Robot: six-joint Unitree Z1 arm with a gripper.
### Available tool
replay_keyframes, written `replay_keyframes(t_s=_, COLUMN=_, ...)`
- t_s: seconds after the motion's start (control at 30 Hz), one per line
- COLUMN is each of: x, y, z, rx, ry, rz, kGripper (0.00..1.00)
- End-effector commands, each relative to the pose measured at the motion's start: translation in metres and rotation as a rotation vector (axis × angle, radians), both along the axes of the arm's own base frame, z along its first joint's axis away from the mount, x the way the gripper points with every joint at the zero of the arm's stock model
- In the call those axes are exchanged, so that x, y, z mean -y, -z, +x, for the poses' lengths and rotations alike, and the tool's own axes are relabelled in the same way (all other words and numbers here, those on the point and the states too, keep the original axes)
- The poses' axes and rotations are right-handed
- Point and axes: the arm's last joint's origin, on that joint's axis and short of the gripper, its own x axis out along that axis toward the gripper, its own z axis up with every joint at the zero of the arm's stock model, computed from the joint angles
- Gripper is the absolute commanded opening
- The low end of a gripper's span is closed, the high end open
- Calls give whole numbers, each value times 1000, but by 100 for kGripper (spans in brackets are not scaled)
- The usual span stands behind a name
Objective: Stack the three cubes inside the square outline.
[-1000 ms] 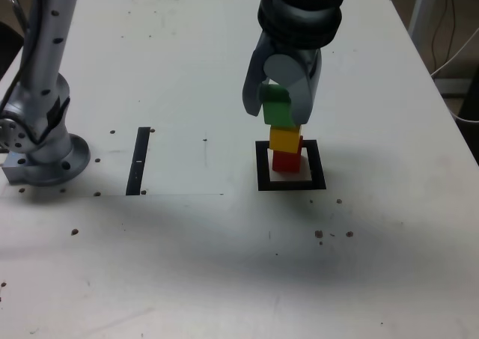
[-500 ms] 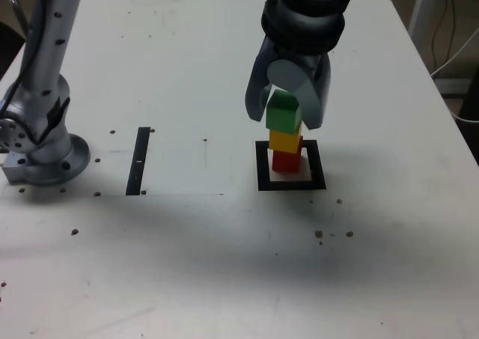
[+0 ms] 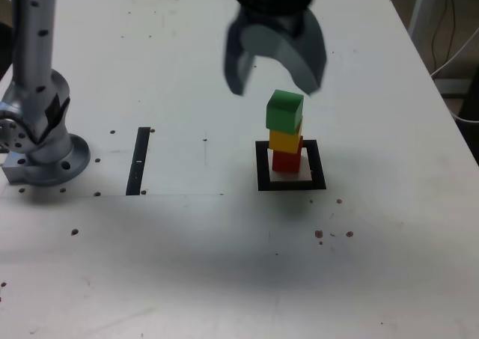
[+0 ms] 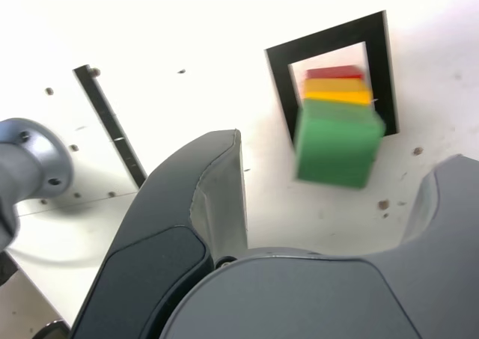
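Observation:
The three cubes stand as one tower in the exterior view: the green cube (image 3: 284, 111) on the yellow cube (image 3: 285, 140) on the red cube (image 3: 286, 160). The red one rests on the white centre of the square outline (image 3: 261, 167). My gripper (image 3: 275, 83) hangs open just above the green cube, its jaws spread wider than the cube and touching nothing. In the wrist view the green cube (image 4: 334, 143), yellow cube (image 4: 337, 93) and red cube (image 4: 334, 72) lie within the square outline (image 4: 329, 40), between my two dark fingers (image 4: 217, 197).
A thin black strip (image 3: 139, 159) lies on the table to the exterior view's left of the outline. The arm's grey base (image 3: 41, 156) stands at the far left. Small dark specks (image 3: 333, 234) dot the white tabletop. Cables hang beyond the right table edge (image 3: 441, 99).
The jaws have opened off the green cube and the gripper has risen above it. The green cube stays on top of the yellow one.

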Motion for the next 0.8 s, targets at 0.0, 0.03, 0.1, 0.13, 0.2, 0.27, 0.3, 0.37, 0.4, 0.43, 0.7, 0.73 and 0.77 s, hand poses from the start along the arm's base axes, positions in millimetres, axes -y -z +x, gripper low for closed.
replay_keyframes(t_s=0.0, x=-12, y=-12, z=-24, rx=12, ry=-18, rz=-4, kGripper=99)
replay_keyframes(t_s=0.03, x=-16, y=-14, z=-32, rx=12, ry=-26, rz=-5, kGripper=99)
replay_keyframes(t_s=0.1, x=-24, y=-17, z=-50, rx=9, ry=-42, rz=-4, kGripper=99)
replay_keyframes(t_s=0.13, x=-27, y=-17, z=-60, rx=6, ry=-50, rz=-3, kGripper=99)
replay_keyframes(t_s=0.2, x=-32, y=-16, z=-78, rx=-5, ry=-65, rz=-4, kGripper=99)
replay_keyframes(t_s=0.27, x=-36, y=-13, z=-97, rx=-21, ry=-88, rz=-8, kGripper=99)
replay_keyframes(t_s=0.3, x=-37, y=-10, z=-106, rx=-30, ry=-101, rz=-12, kGripper=99)
replay_keyframes(t_s=0.37, x=-39, y=-4, z=-123, rx=-48, ry=-131, rz=-19, kGripper=99)
replay_keyframes(t_s=0.4, x=-40, y=0, z=-131, rx=-56, ry=-146, rz=-24, kGripper=99)
replay_keyframes(t_s=0.43, x=-40, y=7, z=-140, rx=-67, ry=-163, rz=-29, kGripper=99)
replay_keyframes(t_s=0.7, x=-38, y=65, z=-172, rx=-100, ry=-209, rz=-90, kGripper=99)
replay_keyframes(t_s=0.73, x=-37, y=71, z=-175, rx=-93, ry=-214, rz=-98, kGripper=100)
replay_keyframes(t_s=0.77, x=-37, y=76, z=-177, rx=-83, ry=-218, rz=-104, kGripper=100)
